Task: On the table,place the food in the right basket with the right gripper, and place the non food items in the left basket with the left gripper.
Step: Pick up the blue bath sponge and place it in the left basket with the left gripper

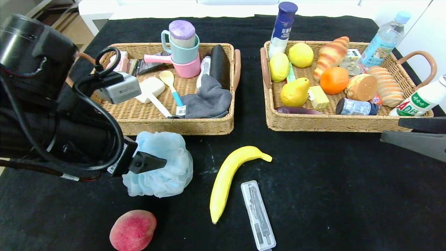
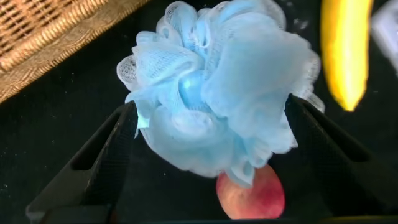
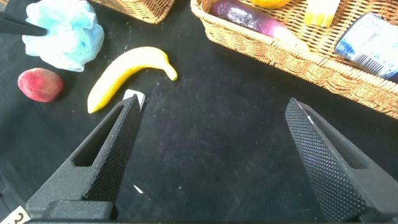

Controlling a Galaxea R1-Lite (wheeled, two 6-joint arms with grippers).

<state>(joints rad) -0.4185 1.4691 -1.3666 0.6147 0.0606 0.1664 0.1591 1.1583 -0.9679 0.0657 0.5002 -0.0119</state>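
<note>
Left gripper (image 2: pixel 208 134) spread wide astride the blue bath pouf (image 1: pixel 160 164), lower left: needs to close, then lift to left basket (image 1: pixel 181 127); right gripper (image 3: pixel 214 155) open, idle.

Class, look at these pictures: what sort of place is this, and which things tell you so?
Probably a robot sorting-practice bench: a black-clothed table, two wicker baskets of household goods and food, and robot arms.

Fluffy blue pouf (image 1: pixel 163 164), yellow banana (image 1: pixel 228 179), pink peach (image 1: pixel 132 230) and clear compass case (image 1: pixel 258 214) lie on black table (image 1: pixel 348 195).
</note>
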